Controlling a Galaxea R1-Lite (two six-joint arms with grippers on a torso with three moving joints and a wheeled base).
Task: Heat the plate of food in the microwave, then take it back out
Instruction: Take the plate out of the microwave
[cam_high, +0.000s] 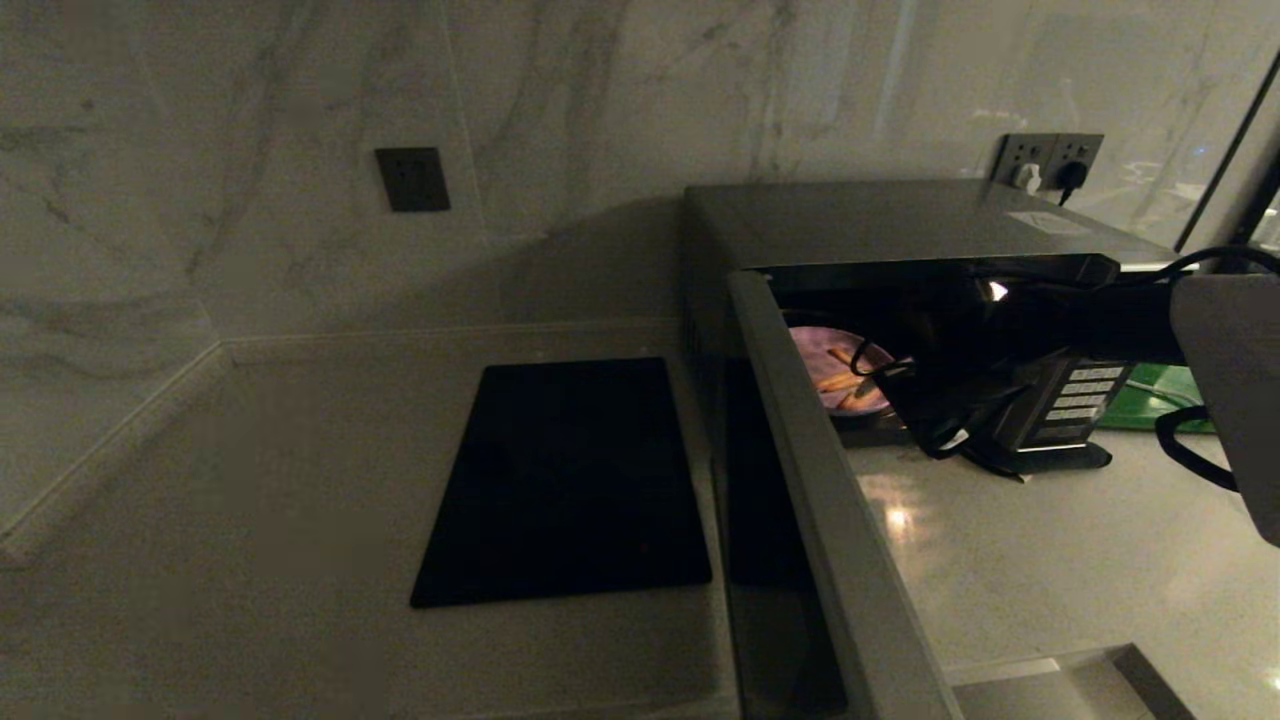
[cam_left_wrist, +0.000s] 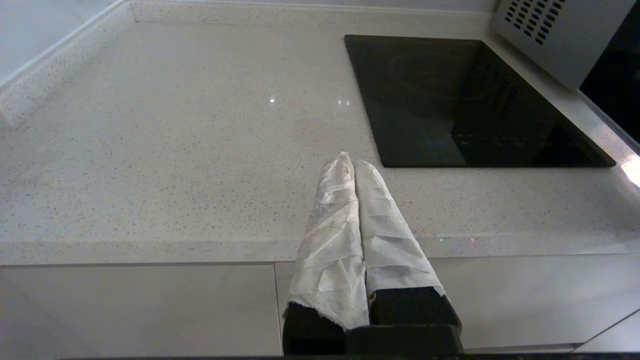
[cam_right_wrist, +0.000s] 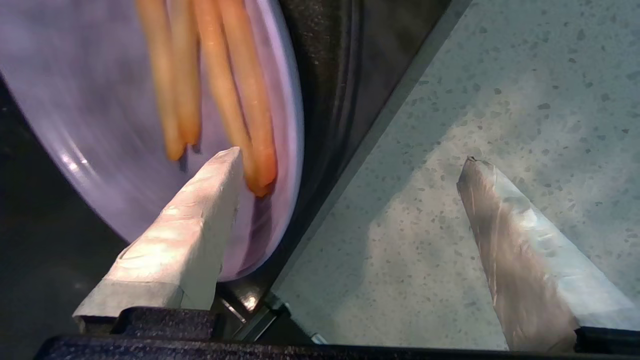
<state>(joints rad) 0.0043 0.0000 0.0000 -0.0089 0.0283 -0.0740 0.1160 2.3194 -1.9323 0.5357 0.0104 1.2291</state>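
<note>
The microwave (cam_high: 900, 215) stands at the back right with its door (cam_high: 830, 520) swung open toward me. Inside sits the lilac plate of food (cam_high: 815, 355), bearing orange-tan sticks (cam_right_wrist: 235, 90). My right gripper (cam_high: 930, 420) is at the mouth of the cavity, open. In the right wrist view it (cam_right_wrist: 350, 155) straddles the plate's rim: one taped finger (cam_right_wrist: 190, 225) lies over the plate (cam_right_wrist: 100, 100), the other (cam_right_wrist: 515, 250) over the speckled counter. Nothing is held. My left gripper (cam_left_wrist: 352, 160) is shut and empty above the counter's front edge.
A flat black cooktop (cam_high: 570, 480) lies left of the microwave, also seen in the left wrist view (cam_left_wrist: 465, 100). The button panel (cam_high: 1080, 395) and a green board (cam_high: 1160, 395) are at the right. Wall sockets (cam_high: 1050, 160) with plugs sit behind the oven.
</note>
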